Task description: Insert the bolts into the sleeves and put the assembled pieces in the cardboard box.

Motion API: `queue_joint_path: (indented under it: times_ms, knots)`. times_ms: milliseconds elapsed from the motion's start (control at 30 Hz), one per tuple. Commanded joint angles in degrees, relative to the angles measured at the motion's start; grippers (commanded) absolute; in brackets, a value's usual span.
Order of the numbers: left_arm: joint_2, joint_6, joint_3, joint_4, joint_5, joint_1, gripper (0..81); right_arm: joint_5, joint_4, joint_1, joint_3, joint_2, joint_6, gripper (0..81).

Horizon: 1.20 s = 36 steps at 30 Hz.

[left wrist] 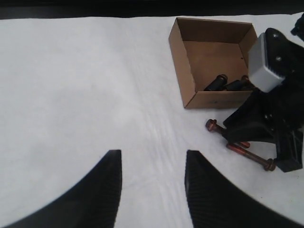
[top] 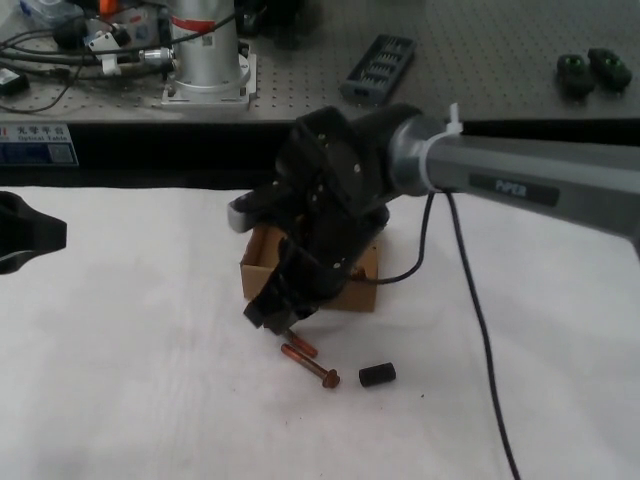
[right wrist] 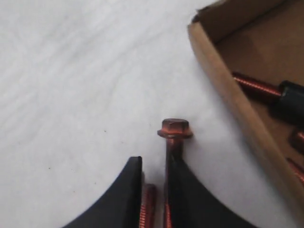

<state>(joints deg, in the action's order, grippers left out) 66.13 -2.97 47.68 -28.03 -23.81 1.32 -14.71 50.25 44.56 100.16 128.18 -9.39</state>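
Bolts (right wrist: 175, 129), two: copper-coloured, threaded, flanged hex heads; on cloth (top: 150, 350) at box's (left wrist: 183, 71) 6 o'clock. Right gripper (right wrist: 154, 164) above, fingers slightly spread astride shafts. Sleeve (top: 377, 376), black, 5 o'clock. Left gripper (left wrist: 153, 156): fingers spread wide.

Cardboard box (left wrist: 180, 61): small, brown, open top, on the white-covered desk (top: 150, 380). Inside it lie assembled pieces (left wrist: 216, 83), copper bolts in black sleeves, on their sides against the wall nearest the loose bolts. Two loose copper bolts lie flat on the desk just in front of the box: one bolt (right wrist: 175, 129) with its flanged hex head clear, the second bolt (left wrist: 251, 156) beside it. Both shanks run in under the right hand (right wrist: 154, 166). Loose black sleeve (top: 377, 376): short, on its side, near the second bolt's head, not touching.
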Motion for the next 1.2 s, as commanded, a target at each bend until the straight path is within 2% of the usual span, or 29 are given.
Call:
queue_joint_path:
  times_ms: [0, 433, 733, 1167]
  knots:
    - [-0.7, 0.9, 0.2, 0.7, 0.4, 0.1, 31.8, 0.1, 1.1, 0.3, 0.9, 0.7, -0.7, 16.0]
    - [-0.8, 0.9, 0.2, -1.9, 0.4, 0.1, 31.8, 2.3, 0.8, 0.7, 0.9, 1.6, -3.1, 16.0]
    - [-0.8, 0.9, 0.2, -1.7, 0.4, 0.0, 31.8, 2.6, 4.6, 0.8, 5.9, 1.6, -3.8, 16.0]
    - [-0.8, 0.0, 0.2, -1.8, 0.4, -2.2, 31.8, 6.6, 4.3, 0.2, 7.3, 1.7, -4.8, 16.0]
